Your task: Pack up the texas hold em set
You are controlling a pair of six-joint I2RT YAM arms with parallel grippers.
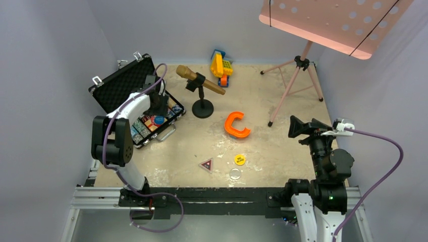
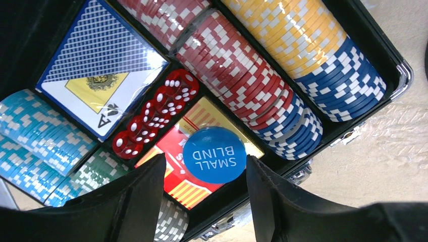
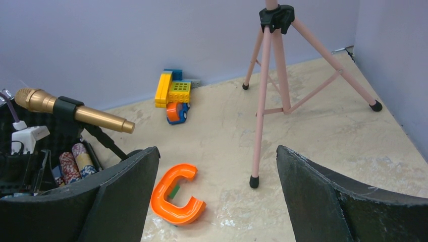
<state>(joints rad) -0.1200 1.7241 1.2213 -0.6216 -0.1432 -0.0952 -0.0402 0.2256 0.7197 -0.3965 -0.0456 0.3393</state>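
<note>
1. The black case (image 1: 123,80) stood open at the far left of the table (image 1: 287,151), with chip rows and red dice (image 2: 156,113) seated in its tray
2. The left gripper (image 2: 205,160) hung over the tray, fingers apart. The blue button (image 2: 214,151) lay between them on a red card deck (image 2: 176,182)
3. The right gripper (image 3: 217,151) held nothing, fingers wide apart
4. The yellow button (image 1: 239,159) and triangular button (image 1: 206,164) lay on the table, outside the case

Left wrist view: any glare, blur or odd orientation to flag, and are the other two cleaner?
Left wrist view: white glare on the plastic-wrapped blue-backed card deck; the round blue SMALL BLIND button reads upside down; the black left fingers look soft. Right wrist view: even light, black right fingers slightly blurred. Top external view: flat, even light, soft shadows on the beige table.
</note>
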